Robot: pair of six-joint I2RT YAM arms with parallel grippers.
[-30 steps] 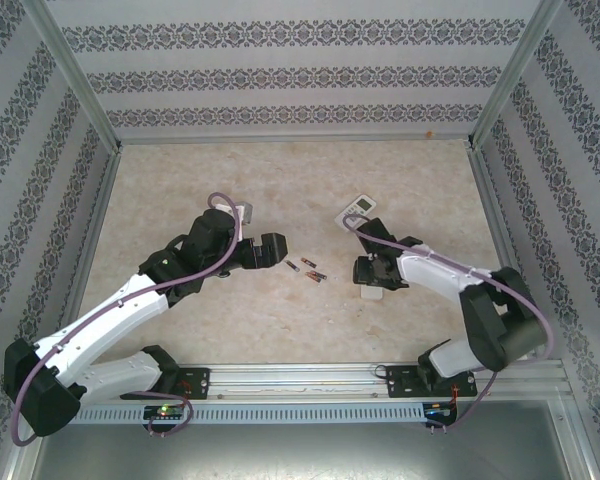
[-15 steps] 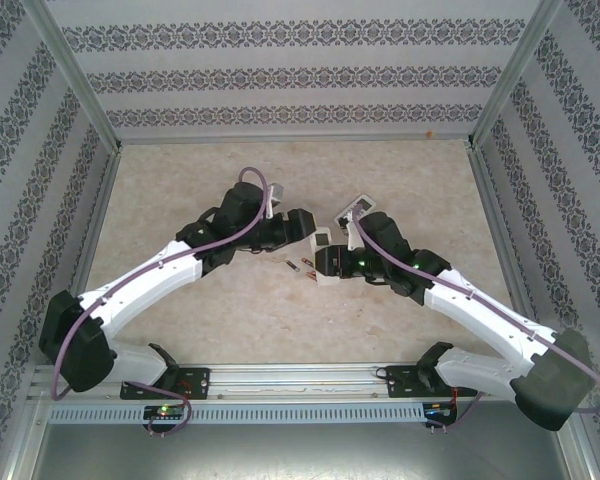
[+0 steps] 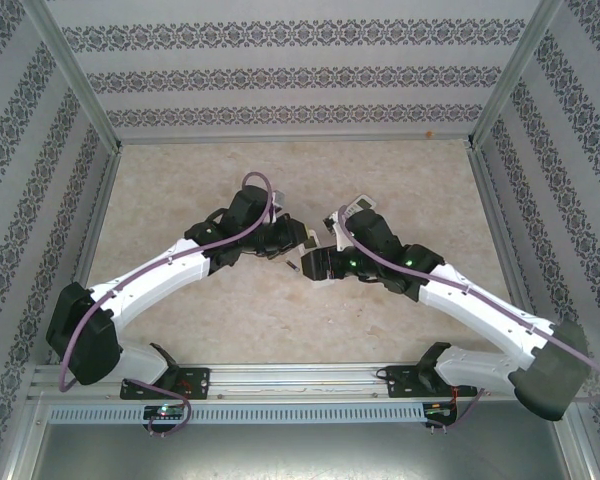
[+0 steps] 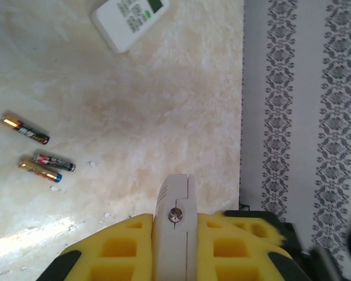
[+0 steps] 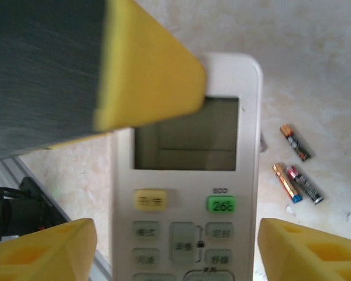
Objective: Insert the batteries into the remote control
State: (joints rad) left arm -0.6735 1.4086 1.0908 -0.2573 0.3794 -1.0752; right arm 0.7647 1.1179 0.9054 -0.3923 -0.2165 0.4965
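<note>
Left wrist view: the left gripper (image 4: 174, 249) is clamped on the remote control (image 4: 174, 199), which shows edge-on as a thin white slab standing up between the two yellow pads (image 4: 120, 243). A small screw sits in the slab's edge. Below it lies the pale marbled table (image 4: 164, 99). Four batteries (image 4: 54, 163) lie there at the left, one only just showing at the picture's edge. Another is alone, and the other two lie side by side just nearer the camera. All four are apart from the held remote. A second remote (image 4: 130, 17), white with a green display, lies face up at the far side of the table. The patterned wall (image 4: 304, 117) runs along the right.

The right wrist view faces the front of the remote control, with its grey display (image 5: 187, 134), a green button (image 5: 222, 205) and a yellow button (image 5: 151, 200). One pad of the left gripper covers its upper left corner. The right gripper (image 5: 175, 252) stands wide open, with one yellow finger (image 5: 41, 249) on each side of the remote's lower body. Whether either finger touches the casing cannot be told. The four batteries lie on the table to the remote's right.

From the top external view, both arms reach inward and the grippers meet near the middle of the table. The second remote lies just behind the right arm.
</note>
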